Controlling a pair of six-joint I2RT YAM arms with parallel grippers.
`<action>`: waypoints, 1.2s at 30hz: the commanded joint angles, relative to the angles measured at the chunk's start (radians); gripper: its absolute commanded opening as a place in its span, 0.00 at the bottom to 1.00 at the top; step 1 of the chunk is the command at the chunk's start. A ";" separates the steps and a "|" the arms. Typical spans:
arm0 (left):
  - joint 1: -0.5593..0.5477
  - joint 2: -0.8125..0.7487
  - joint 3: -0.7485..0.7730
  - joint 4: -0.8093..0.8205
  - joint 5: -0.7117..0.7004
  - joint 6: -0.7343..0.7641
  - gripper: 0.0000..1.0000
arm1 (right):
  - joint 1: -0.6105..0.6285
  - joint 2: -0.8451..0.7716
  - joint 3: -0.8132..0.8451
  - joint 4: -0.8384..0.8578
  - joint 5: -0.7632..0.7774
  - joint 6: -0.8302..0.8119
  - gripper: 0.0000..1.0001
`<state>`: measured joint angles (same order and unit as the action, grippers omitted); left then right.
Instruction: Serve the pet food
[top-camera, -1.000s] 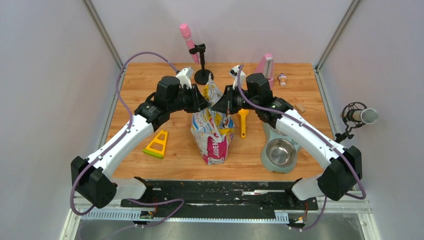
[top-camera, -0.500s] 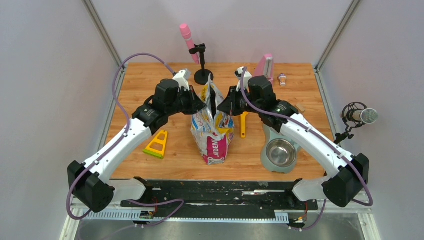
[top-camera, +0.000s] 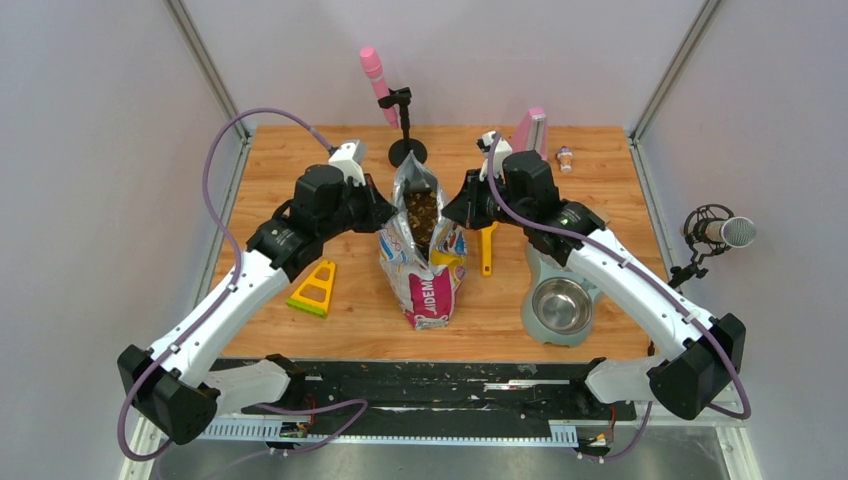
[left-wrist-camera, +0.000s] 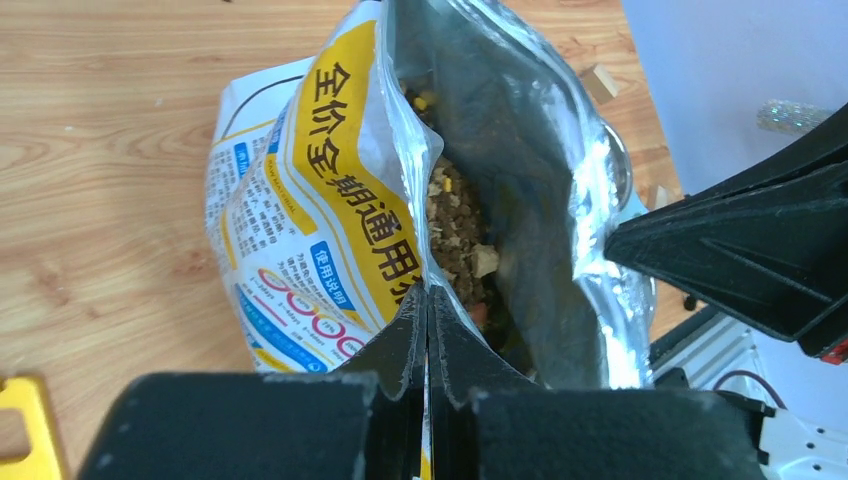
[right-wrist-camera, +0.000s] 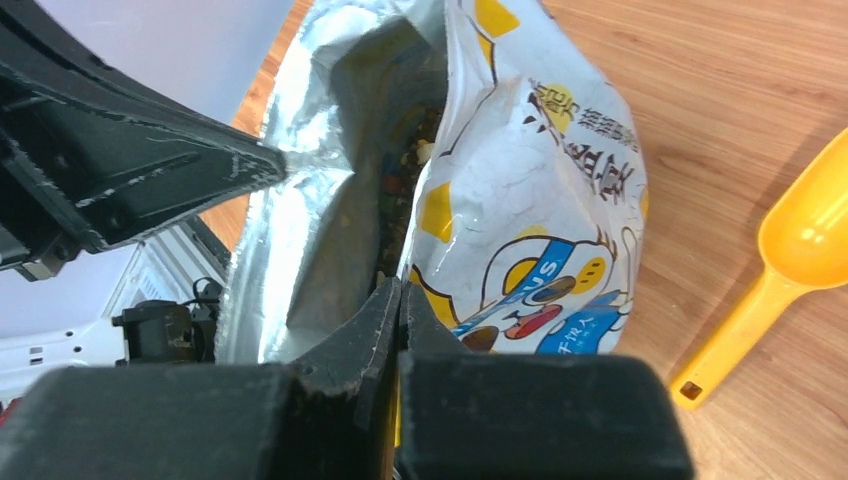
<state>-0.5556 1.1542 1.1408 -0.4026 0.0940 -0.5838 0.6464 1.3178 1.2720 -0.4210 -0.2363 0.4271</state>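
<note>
The printed bag (top-camera: 425, 280) stands in the middle of the table with its mouth pulled wide. Brown pet food (top-camera: 422, 208) shows inside it, and also in the left wrist view (left-wrist-camera: 455, 230) and the right wrist view (right-wrist-camera: 403, 190). My left gripper (top-camera: 386, 214) is shut on the bag's left wall, the film pinched between its tips (left-wrist-camera: 427, 297). My right gripper (top-camera: 452, 211) is shut on the bag's right wall (right-wrist-camera: 398, 287). The silver lining (left-wrist-camera: 520, 120) faces both cameras.
A yellow scoop (top-camera: 486, 245) lies right of the bag, and a steel bowl (top-camera: 561, 305) in a grey stand sits at the front right. A yellow triangular piece (top-camera: 314, 290) lies front left. A pink microphone on a stand (top-camera: 404, 150) is behind the bag.
My left gripper closed on the bag's left edge. Both grippers then drew apart, spreading the bag's mouth, and the pet food inside came into view.
</note>
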 joint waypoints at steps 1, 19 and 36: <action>0.011 -0.085 0.019 -0.067 -0.172 0.057 0.00 | 0.001 -0.033 0.049 -0.063 0.066 -0.037 0.00; 0.012 -0.157 0.104 -0.172 -0.454 0.120 0.00 | 0.001 -0.115 0.076 -0.140 0.317 -0.168 0.00; 0.011 -0.130 0.118 -0.068 -0.208 0.120 0.99 | 0.001 -0.094 0.126 -0.081 0.141 -0.101 0.98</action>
<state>-0.5472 1.0573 1.2392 -0.5289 -0.1287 -0.4648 0.6472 1.2438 1.3468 -0.5613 -0.1070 0.2874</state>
